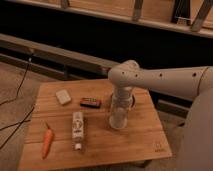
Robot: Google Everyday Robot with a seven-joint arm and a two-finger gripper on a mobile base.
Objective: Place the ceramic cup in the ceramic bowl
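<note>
A: Where is the gripper [118,119]?

B: It points straight down at the wooden table [145,137], to the picture's right of the white bottle [77,130] that lies flat there. Its lower end is well above the tabletop. The arm [165,80] reaches in from the right edge.

A: How far open is it, and does it hold anything?

B: That cannot be told; the lower end reads as one pale column.

A: And the ceramic cup?

B: It cannot be picked out apart from that pale column, so whether it is held cannot be told either.

A: The ceramic bowl [133,101]?

B: A dark rounded shape, farther back than the bottle and to its right, mostly hidden behind the wrist.

A: What else lies around the bottle?

B: A carrot [46,141] to its left, near the table's front corner. A small dark bar [90,102] lies just beyond the bottle's far end, and a pale block [63,96] sits beyond and to the left.
</note>
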